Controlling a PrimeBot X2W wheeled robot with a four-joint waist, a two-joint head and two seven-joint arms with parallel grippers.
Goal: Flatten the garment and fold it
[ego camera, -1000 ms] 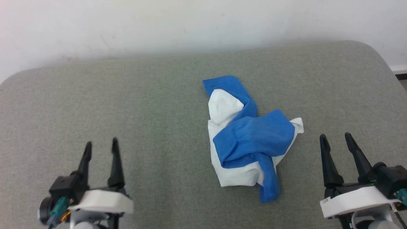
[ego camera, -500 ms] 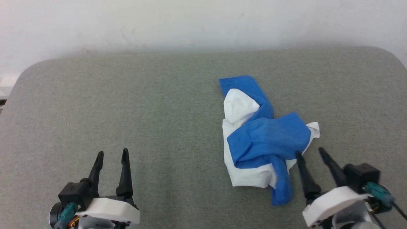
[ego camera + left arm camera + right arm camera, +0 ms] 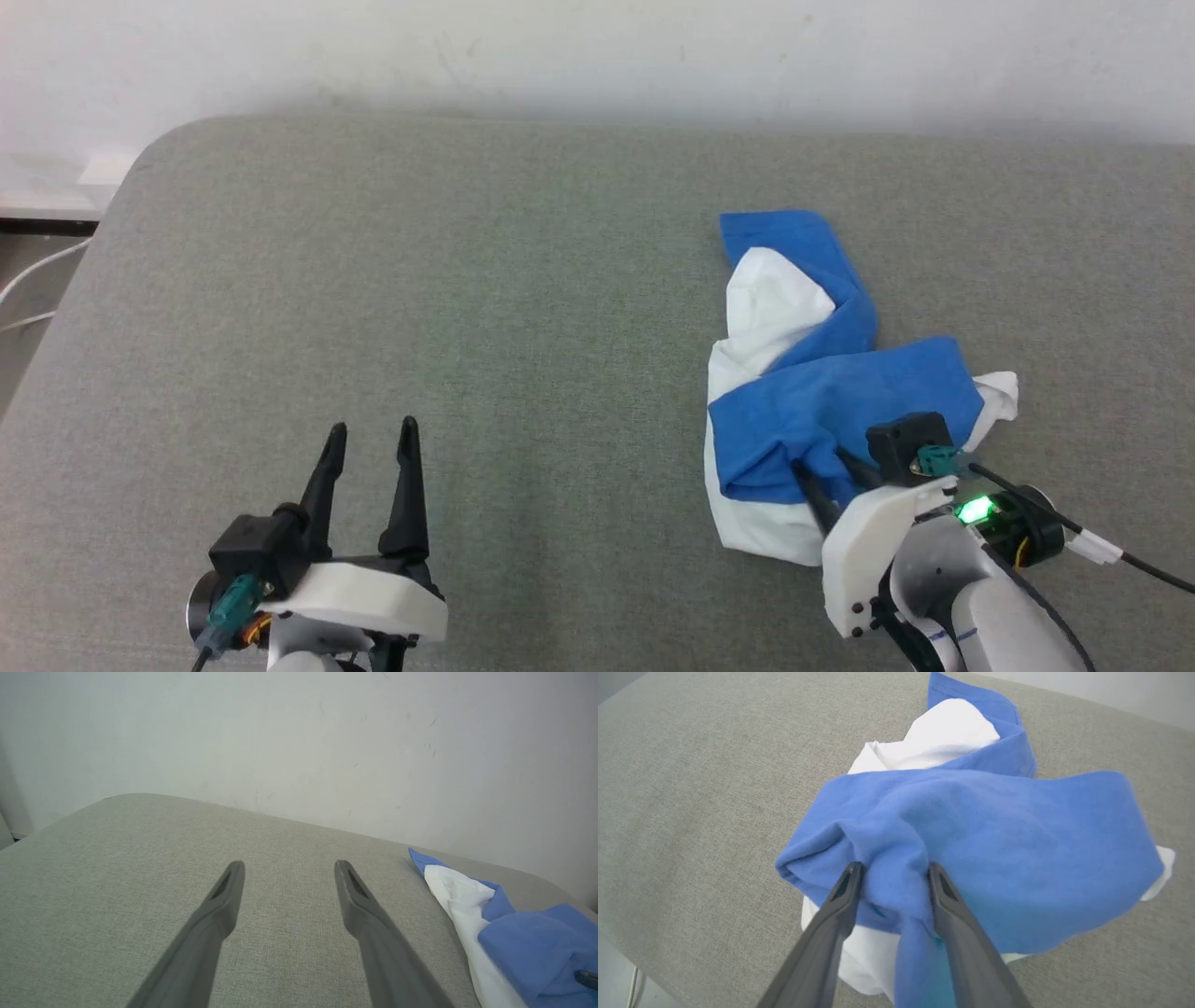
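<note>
Dark fingers of the right gripper stand apart and straddle a raised ridge of blue cloth. Each inner face touches the fabric, and the fold between them is plump rather than pinched flat, so the jaws are not clamped. Both tips press into the near part of the garment, a soft white long-sleeved shirt with bright blue sleeves. It lies crumpled in a heap, with one broad blue sleeve draped across the top. A narrower blue strip runs down between the fingers toward the wrist. White body cloth shows beneath the blue at the near edge, at a far hump and at a small corner on the right side. The chest print cannot be seen in the bunched folds.

In the head view the right gripper comes in from the lower right. A small green light glows on its wrist and a black cable trails off to the right.

At the lower left, the left gripper holds its two fingers wide apart with nothing between them. It hovers over bare cushion, well apart from the shirt.

The garment rests right of centre on a broad grey-green fabric-covered cushion with rounded far corners. A plain white wall rises behind it.
</note>
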